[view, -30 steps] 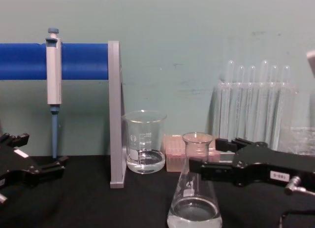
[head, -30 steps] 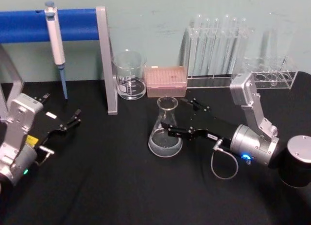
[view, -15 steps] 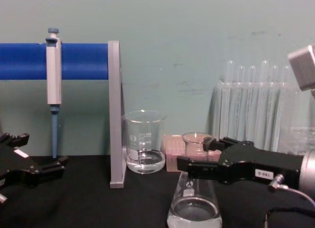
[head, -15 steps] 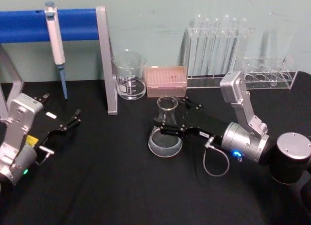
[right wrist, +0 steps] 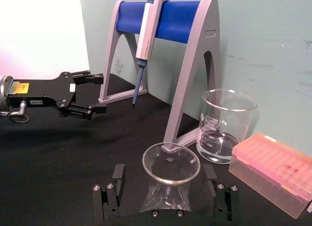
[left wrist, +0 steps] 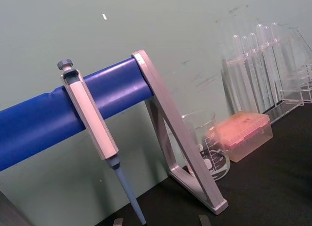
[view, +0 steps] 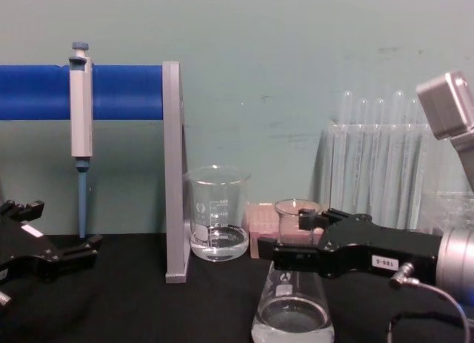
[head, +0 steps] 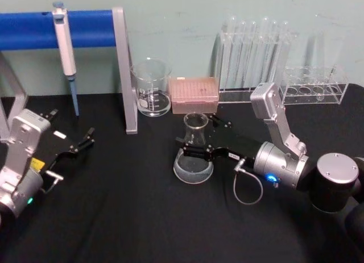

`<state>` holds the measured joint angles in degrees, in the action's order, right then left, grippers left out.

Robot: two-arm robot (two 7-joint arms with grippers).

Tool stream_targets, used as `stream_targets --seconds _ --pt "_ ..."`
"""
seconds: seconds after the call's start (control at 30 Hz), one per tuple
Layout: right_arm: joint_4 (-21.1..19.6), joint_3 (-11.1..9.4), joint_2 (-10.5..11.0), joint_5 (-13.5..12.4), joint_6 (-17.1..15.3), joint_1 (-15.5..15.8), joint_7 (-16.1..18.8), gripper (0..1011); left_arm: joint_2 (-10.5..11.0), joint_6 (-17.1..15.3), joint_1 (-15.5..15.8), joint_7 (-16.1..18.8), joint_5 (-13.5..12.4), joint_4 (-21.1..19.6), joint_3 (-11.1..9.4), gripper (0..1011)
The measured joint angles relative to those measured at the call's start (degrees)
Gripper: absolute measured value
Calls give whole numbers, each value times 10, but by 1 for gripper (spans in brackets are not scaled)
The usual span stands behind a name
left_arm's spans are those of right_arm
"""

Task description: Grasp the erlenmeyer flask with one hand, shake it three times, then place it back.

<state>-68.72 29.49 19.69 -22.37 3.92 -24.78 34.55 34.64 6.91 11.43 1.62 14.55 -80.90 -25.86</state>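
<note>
Black table (head: 125,217), blue pipette stand (head: 57,27) at back left. Your right gripper (head: 196,137) comes in from the right at neck height, fingers spread wide on either side of the erlenmeyer flask (head: 192,167), not clamping it. That flask stands upright mid-table, just in front of the pink tip box (head: 194,94), with a little liquid inside. Your left gripper (right wrist: 96,94) sits parked far left, fingers apart, empty.

The right gripper (head: 196,138), fingers parted, flanks the erlenmeyer flask (head: 193,167).
</note>
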Motion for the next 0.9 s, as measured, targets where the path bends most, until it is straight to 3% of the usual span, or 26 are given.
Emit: stream_targets --seconds 0.9 --pt "9 -2 -8 9 1 -6 -8 1003 0 0 0 0 0 0 0 1001"
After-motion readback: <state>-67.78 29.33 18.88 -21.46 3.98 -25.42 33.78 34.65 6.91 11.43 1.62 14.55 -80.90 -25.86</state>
